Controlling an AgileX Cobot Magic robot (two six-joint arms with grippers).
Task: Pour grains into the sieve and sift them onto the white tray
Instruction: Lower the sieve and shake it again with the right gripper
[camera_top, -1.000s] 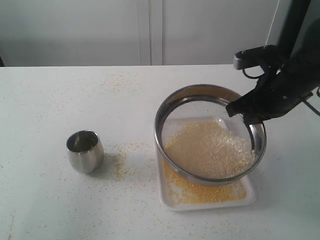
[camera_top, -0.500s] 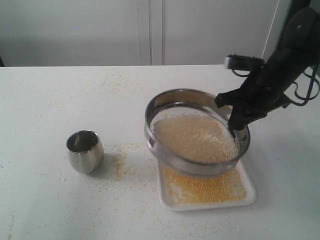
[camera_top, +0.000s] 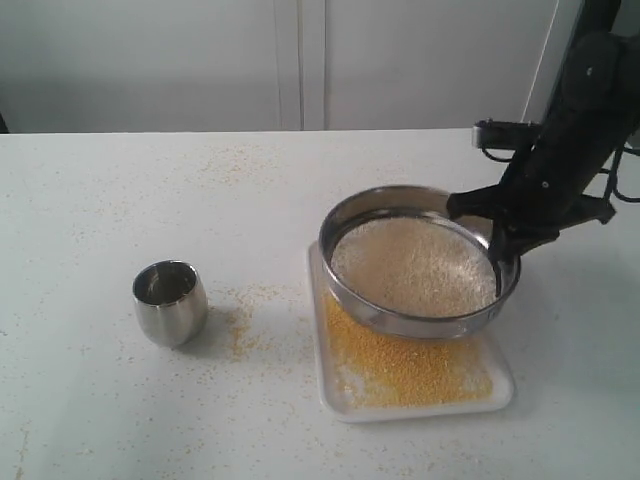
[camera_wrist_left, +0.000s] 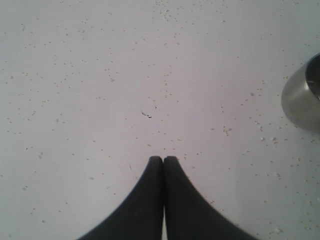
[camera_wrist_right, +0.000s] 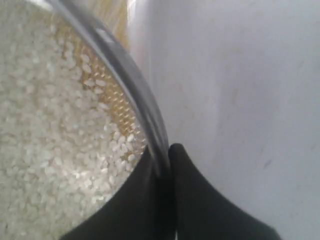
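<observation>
The sieve (camera_top: 405, 325) is being held over the white tray (camera_top: 400, 412), covering the tray's far part. The right gripper (camera_wrist_right: 162, 152) is pinching the sieve's rim between its closed fingers, on the side away from the steel cup (camera_top: 170, 302). Pale grains (camera_top: 415, 265) are lying across the mesh, and golden meal (camera_top: 400, 372) is covering the tray beneath. The left gripper (camera_wrist_left: 163, 160), fingers pressed together and holding nothing, is hovering over the speckled table (camera_wrist_left: 100, 75) near the cup, which is standing upright well apart from the tray.
</observation>
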